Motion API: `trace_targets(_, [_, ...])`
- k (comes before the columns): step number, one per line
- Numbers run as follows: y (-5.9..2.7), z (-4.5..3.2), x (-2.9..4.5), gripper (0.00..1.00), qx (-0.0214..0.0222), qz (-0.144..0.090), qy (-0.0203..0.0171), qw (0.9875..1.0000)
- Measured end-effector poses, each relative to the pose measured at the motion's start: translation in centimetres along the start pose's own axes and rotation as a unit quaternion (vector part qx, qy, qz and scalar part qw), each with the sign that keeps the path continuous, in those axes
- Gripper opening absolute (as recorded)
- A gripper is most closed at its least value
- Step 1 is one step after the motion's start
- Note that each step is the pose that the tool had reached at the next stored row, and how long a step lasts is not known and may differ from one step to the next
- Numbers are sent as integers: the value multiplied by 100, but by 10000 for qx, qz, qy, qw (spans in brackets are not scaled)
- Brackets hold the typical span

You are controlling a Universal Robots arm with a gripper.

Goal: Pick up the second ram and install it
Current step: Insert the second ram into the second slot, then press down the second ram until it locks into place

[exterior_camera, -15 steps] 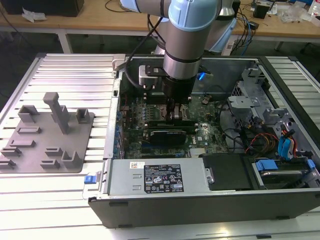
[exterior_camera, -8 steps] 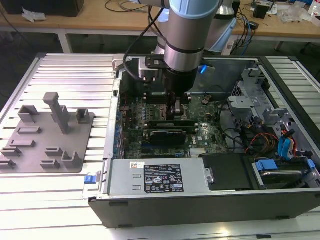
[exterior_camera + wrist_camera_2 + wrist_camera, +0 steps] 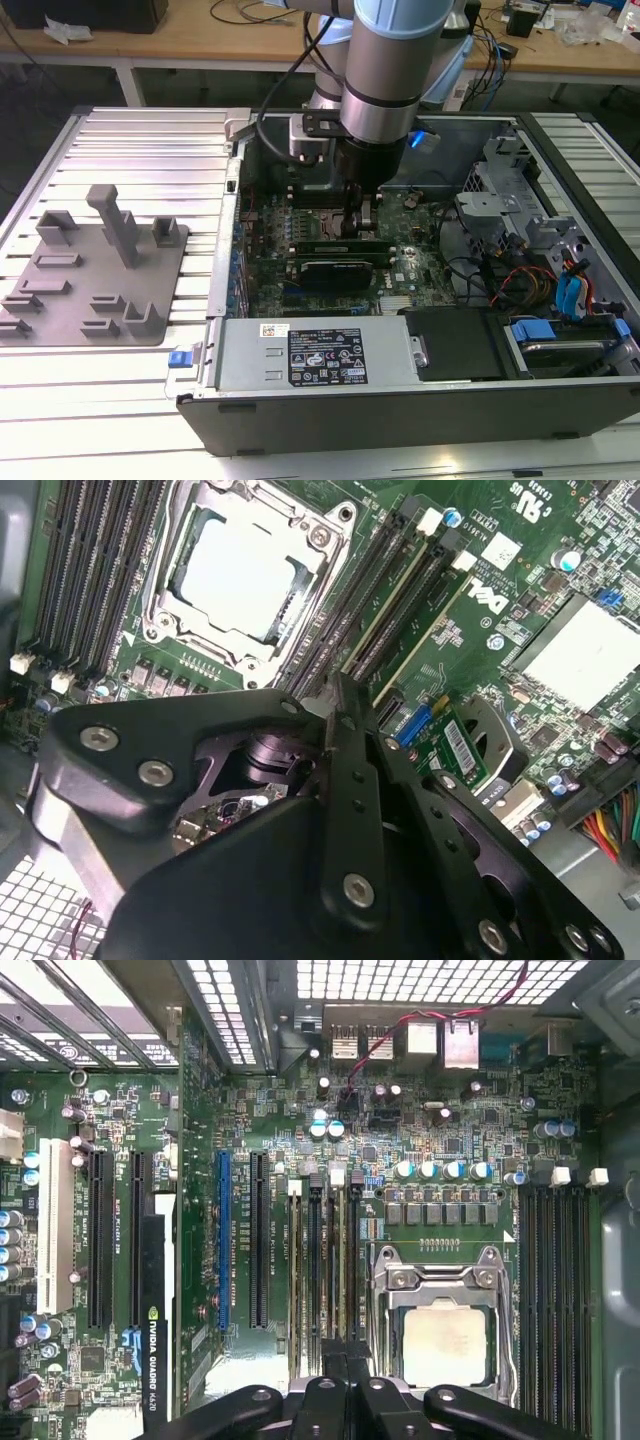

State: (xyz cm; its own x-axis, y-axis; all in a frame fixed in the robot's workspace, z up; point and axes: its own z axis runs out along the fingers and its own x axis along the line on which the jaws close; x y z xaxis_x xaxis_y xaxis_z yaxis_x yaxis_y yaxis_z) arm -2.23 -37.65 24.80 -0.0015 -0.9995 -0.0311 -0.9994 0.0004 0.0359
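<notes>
My gripper (image 3: 361, 218) reaches down into the open computer case, just over the black memory slots (image 3: 335, 243) beside the silver processor socket (image 3: 440, 1335). In the second wrist view the two black fingers (image 3: 352, 780) stand pressed together, with only a thin sliver between them. That sliver is just a gap, with no ram in it; the ram sticks stand in the slots (image 3: 372, 610) below. In the first wrist view the gripper (image 3: 345, 1385) sits right over the middle slots (image 3: 333, 1260).
A grey holder fixture (image 3: 95, 275) lies on the ribbed table at the exterior view's left. Inside the case are a black graphics card (image 3: 335, 272), the power supply (image 3: 320, 355), drive cages (image 3: 510, 215) and loose cables (image 3: 505, 285). Case walls close in the motherboard.
</notes>
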Motion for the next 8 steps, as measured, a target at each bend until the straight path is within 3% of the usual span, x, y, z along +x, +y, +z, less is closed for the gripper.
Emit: trace_targets(8, [-9,-1,0,8,0,0,0,10000])
